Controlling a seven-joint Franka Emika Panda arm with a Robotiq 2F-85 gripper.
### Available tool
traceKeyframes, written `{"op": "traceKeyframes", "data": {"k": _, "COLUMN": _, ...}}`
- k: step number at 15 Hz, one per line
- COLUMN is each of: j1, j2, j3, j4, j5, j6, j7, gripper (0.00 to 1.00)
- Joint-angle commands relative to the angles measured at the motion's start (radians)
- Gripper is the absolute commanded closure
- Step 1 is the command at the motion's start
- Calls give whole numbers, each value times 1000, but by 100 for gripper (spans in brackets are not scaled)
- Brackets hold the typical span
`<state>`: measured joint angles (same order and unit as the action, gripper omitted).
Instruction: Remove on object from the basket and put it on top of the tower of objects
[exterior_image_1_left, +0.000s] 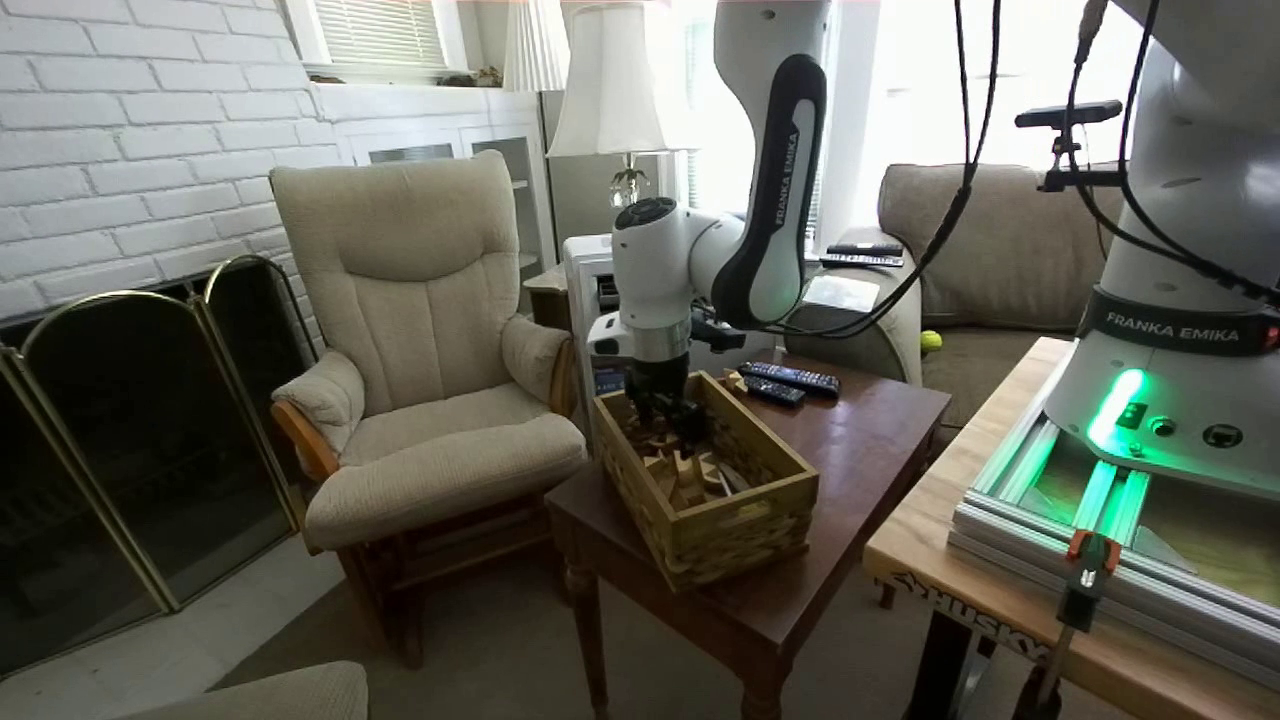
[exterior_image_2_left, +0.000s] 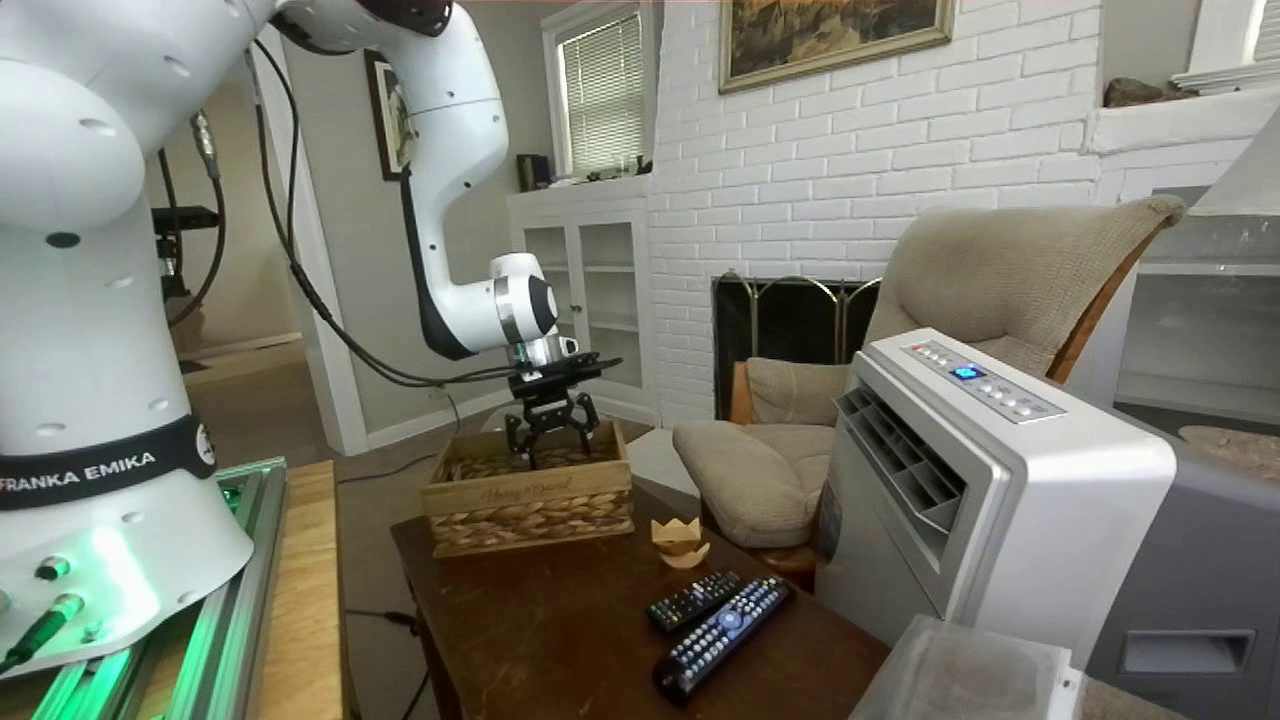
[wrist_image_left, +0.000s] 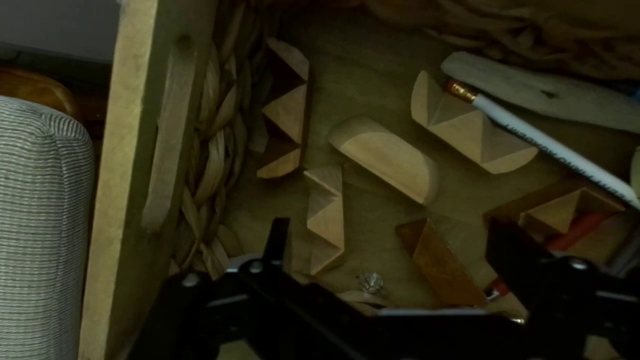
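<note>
The brown basket (exterior_image_2_left: 530, 515) sits on a dark wooden table, shown in both exterior views. My gripper (wrist_image_left: 391, 235) points down into it, jaws wide apart and gripping nothing. Ahead of and between its fingers (wrist_image_left: 278, 240) lie a pale zigzag block (wrist_image_left: 327, 220) and a brown wedge-shaped block (wrist_image_left: 442, 265). Farther off on the basket floor are a half-round block (wrist_image_left: 385, 160), a darker zigzag block (wrist_image_left: 292, 115) and a notched block (wrist_image_left: 465, 125) under a white pencil (wrist_image_left: 550, 147). The tower of objects (exterior_image_2_left: 679, 540) is a crown-shaped wooden piece above a curved one, beside the basket.
Two remotes (exterior_image_2_left: 722, 635) lie on the table (exterior_image_2_left: 560, 620) near the tower. A white appliance (exterior_image_2_left: 1000, 470) and a beige armchair (exterior_image_1_left: 430, 400) stand close to the table. The basket's high rim (wrist_image_left: 122, 150) surrounds the gripper.
</note>
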<state>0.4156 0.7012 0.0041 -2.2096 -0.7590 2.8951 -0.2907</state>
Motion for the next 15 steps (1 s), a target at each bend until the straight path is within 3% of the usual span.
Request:
{"op": "traceKeyframes", "data": {"k": 1, "j1": 0, "j2": 65, "j3": 7, "j4": 75, "j5": -29, "j6": -9, "j7": 26, "gripper": 0}}
{"op": "traceKeyframes", "data": {"k": 15, "j1": 9, "j2": 190, "j3": -8, "j4": 189, "j5": -31, "j6": 25, "j7": 38, "gripper": 0}}
